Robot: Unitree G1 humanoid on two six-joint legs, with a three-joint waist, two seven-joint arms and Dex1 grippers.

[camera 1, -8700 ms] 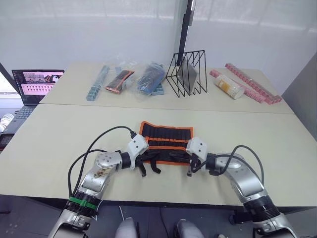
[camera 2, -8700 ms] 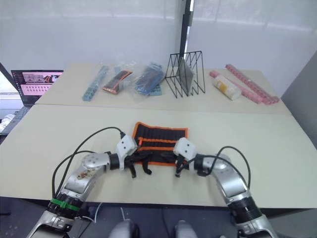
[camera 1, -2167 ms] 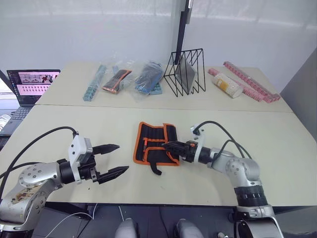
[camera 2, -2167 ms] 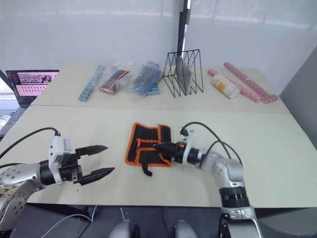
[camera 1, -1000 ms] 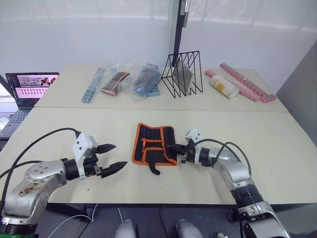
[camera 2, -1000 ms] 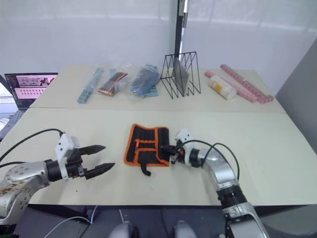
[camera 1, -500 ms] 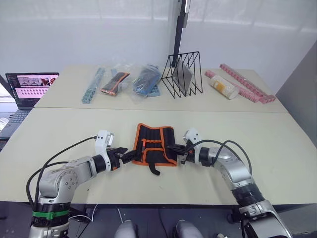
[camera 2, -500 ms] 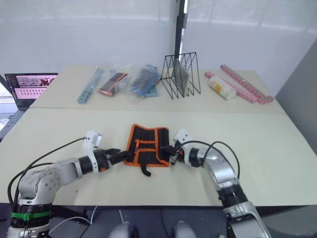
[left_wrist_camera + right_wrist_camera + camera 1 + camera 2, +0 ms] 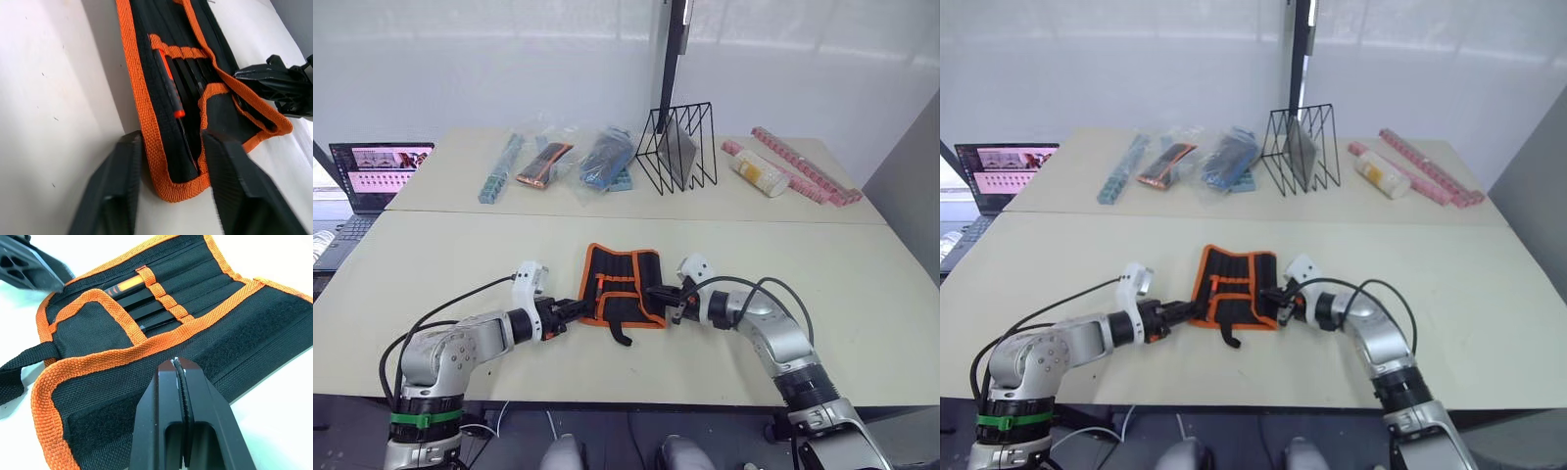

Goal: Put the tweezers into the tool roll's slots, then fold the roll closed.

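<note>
The flat black fabric tool roll with orange edge trim [image 9: 623,285] lies mid-table, tweezers [image 9: 188,78] slotted, right third folded over, so closing is underway: the open left claw [image 9: 168,188] straddles its left edge, the right claw [image 9: 181,382], shut and empty, must clear.

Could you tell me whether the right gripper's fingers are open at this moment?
No, the right gripper has its two fingers pressed together, their tips at the orange-trimmed edge of the tool roll.
</note>
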